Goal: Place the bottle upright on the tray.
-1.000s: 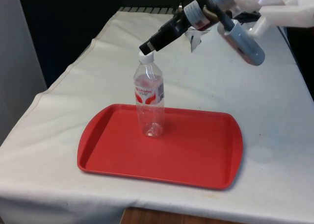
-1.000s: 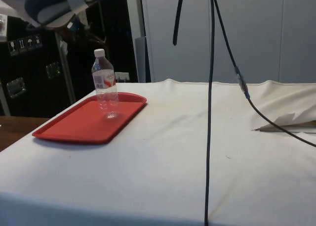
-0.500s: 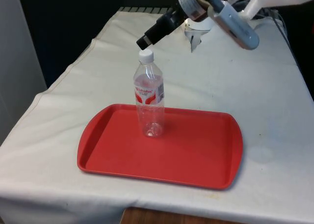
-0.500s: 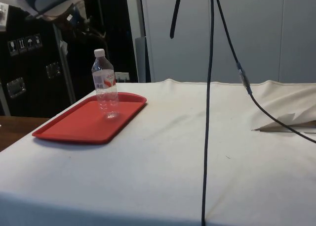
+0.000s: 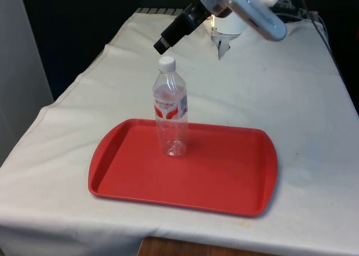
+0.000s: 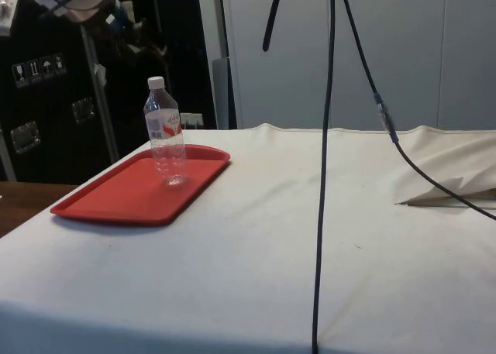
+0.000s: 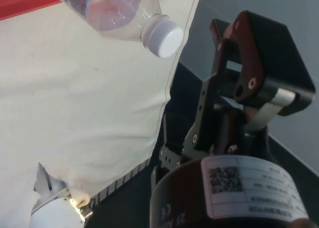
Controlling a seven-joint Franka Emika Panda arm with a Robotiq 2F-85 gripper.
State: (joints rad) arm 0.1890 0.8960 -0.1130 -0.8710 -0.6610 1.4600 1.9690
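A clear plastic bottle [image 5: 170,107] with a white cap and a red label stands upright on the red tray [image 5: 224,172], towards the tray's far left part in the front view. In the side view the bottle [image 6: 165,137] stands free on the tray [image 6: 116,195]. My gripper [image 5: 162,43] hangs tilted in the air just above and behind the cap, not touching it. In the wrist view my gripper [image 7: 232,23] is open with nothing between its fingers, and the bottle's cap end [image 7: 162,36] lies off to one side of them.
My arm's white base stands at the table's far end. A black cable [image 6: 324,176] hangs down through the side view. A cloth fold [image 6: 457,191] rises at the side view's right. Bare cloth surrounds the tray.
My gripper has lifted off the bottle's cap and drawn up and back towards the table's far end. The bottle has stayed upright in the same spot.
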